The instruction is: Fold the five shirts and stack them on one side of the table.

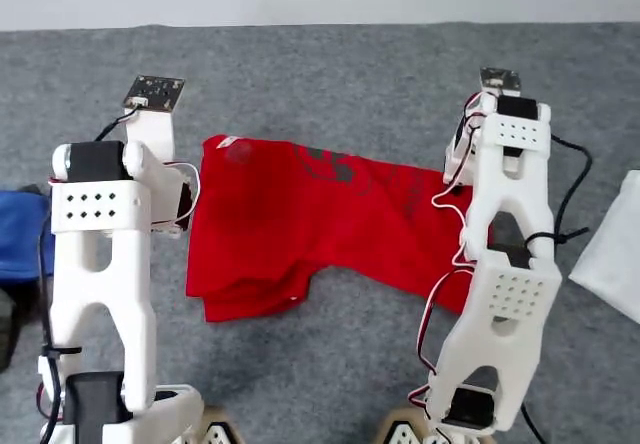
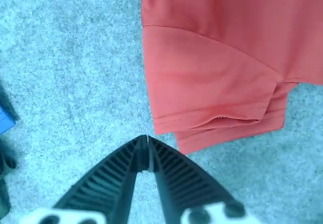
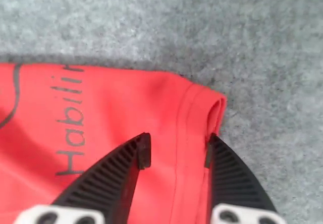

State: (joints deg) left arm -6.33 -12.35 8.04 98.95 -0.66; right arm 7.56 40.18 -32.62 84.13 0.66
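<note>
Step in hand: the red shirt [image 1: 300, 224] is already folded in half lengthwise. It lies doubled and fairly flat across the middle of the table [image 1: 350, 74], with one sleeve tucked under at the near left.
Right gripper [image 3: 176, 150]: jaws about half open, straddling the shirt's hemmed edge at a corner on its right side. It has hold of nothing (the cloth sits between the fingers but is not pinched).
Left gripper [image 2: 147, 146]: jaws pressed together, empty, over bare table just beside the doubled sleeve.
Next move, as I judge it: the right jaws should close on that hem, and the left should open and take the sleeve side. The cloth can then be lifted and laid over evenly. Thin fabric may slip or bunch if only one layer is caught.
Other cloths: a blue cloth [image 1: 20, 234] at the left edge and a white cloth [image 1: 615, 254] at the right edge, probably more shirts.
Containers: the shirts rest straight on the table, and I cannot tell whether either edge cloth is already folded.
</note>
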